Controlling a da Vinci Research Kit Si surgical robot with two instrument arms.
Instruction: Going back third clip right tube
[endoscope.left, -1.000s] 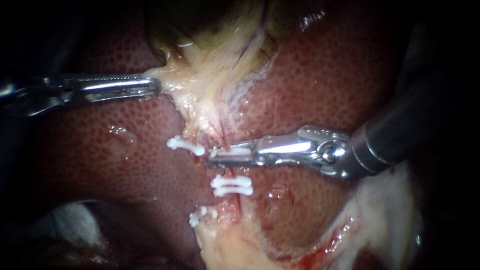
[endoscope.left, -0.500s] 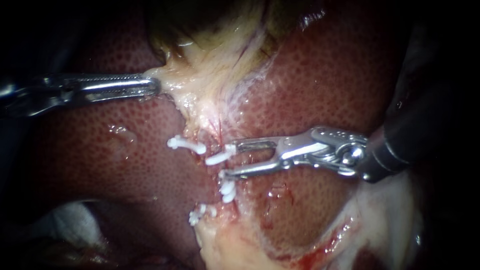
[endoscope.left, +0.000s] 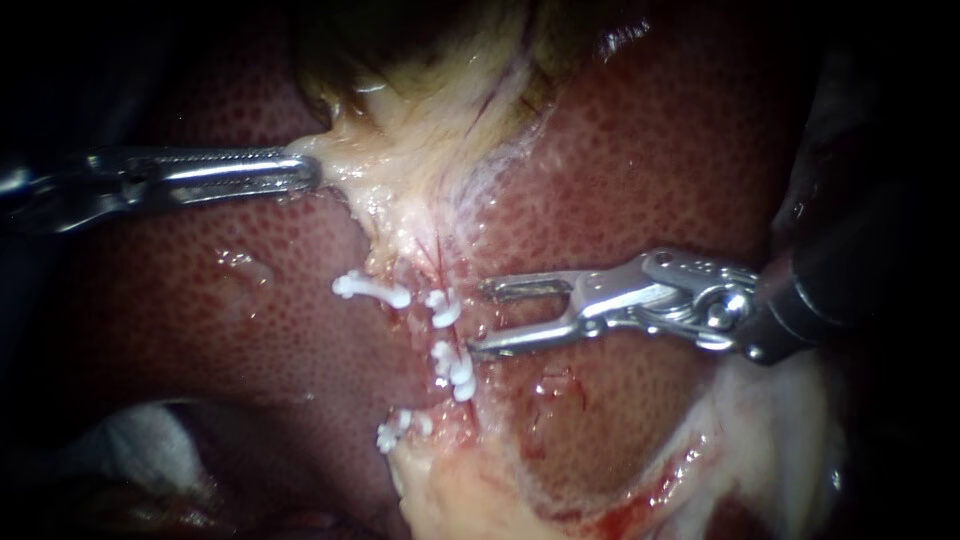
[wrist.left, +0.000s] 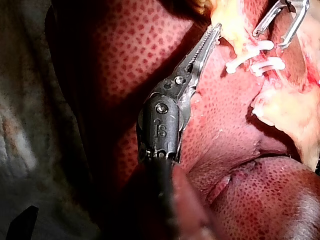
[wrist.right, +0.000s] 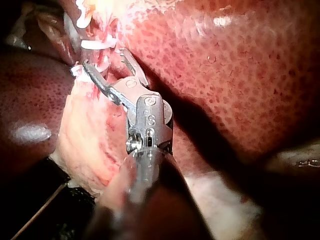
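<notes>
While its jaws stand open, the right instrument (endoscope.left: 478, 318) sits just right of the upper clip (endoscope.left: 443, 307) on the right tube (endoscope.left: 440, 270); the left instrument (endoscope.left: 312, 172) clamps pale tissue (endoscope.left: 400, 180). The tube looks soft and easily torn, so hold the stiff clip, not bare tube. A second ago the right jaws enclosed that clip.

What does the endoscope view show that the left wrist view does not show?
Only the endoscope view: the right instrument's wrist and dark shaft. Only the left wrist view: the left instrument's own shaft, seen from behind. Both: the left instrument shut on pale tissue, the white clips, and the right instrument open beside them.
</notes>
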